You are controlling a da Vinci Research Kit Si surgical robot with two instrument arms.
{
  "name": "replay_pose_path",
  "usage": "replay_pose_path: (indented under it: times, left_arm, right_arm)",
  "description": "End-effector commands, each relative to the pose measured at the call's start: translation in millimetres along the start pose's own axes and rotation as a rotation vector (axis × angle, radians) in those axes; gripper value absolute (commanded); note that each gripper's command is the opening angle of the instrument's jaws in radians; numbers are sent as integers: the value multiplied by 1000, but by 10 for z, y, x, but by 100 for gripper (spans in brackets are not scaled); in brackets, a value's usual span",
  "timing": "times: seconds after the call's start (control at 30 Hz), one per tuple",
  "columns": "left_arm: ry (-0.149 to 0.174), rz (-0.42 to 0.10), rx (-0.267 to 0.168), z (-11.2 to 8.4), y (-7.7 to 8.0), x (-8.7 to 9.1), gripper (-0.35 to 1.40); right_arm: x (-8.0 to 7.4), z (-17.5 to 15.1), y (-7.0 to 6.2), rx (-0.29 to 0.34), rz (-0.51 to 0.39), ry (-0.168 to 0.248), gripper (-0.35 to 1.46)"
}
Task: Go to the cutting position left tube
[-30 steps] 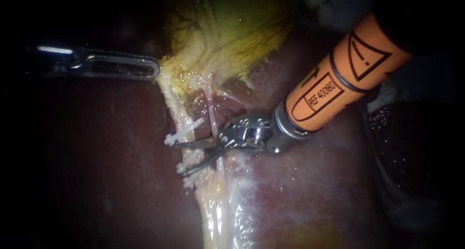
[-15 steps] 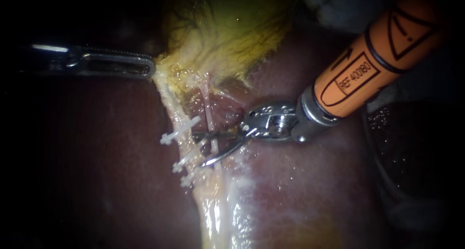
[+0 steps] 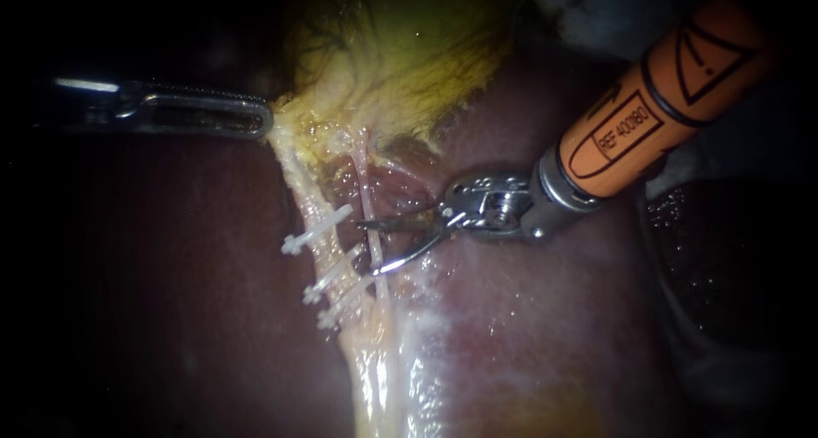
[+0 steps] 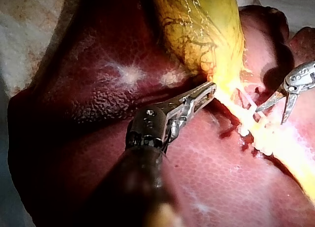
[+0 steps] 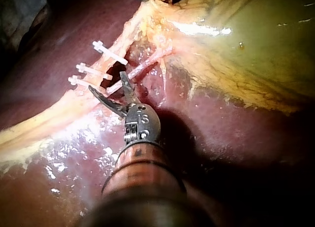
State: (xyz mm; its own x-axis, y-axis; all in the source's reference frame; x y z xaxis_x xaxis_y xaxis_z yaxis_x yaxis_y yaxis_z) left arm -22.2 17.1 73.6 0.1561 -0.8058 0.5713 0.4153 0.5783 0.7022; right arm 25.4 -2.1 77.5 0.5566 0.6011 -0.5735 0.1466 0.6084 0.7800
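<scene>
Endoscope view puts the left tube point(image 3: 305, 195), crossed by three white clips point(image 3: 298, 242) and running down from the gallbladder point(image 3: 400, 63), just left of my nearer right instrument point(image 3: 369, 248), jaws spread, while my left instrument point(image 3: 266, 121) pinches the gallbladder's edge; the only writing is printing on the orange shaft point(image 3: 665, 89)

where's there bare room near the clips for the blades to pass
Bare liver lies open left of the clips and below the right instrument. Crowded: the clipped left tube, the thin tube beside it, and the gallbladder held by the left instrument.
</scene>
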Motion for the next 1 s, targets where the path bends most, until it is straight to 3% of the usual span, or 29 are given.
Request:
replay_pose_path:
  times: [0.03, 0.27, 0.53, 0.9, 1.0]
  left_arm:
    - [0, 0, 0, 0, 0, 0, -35]
    - [0, 0, 0, 0, 0, 0, -35]
    - [0, 0, -1, 1, 0, 1, -35]
    - [-1, 1, -2, 3, 0, 2, -35]
    - [-1, 1, -2, 3, 0, 2, -35]
  right_arm:
    - [-4, 2, 4, 6, 3, -5, 77]
    - [-12, 3, 25, 29, 33, -12, 77]
    - [-3, 7, 51, 162, 125, -24, 75]
    - [2, 22, 48, 308, 268, -59, 67]
    - [0, 30, 47, 331, 273, -69, 67]
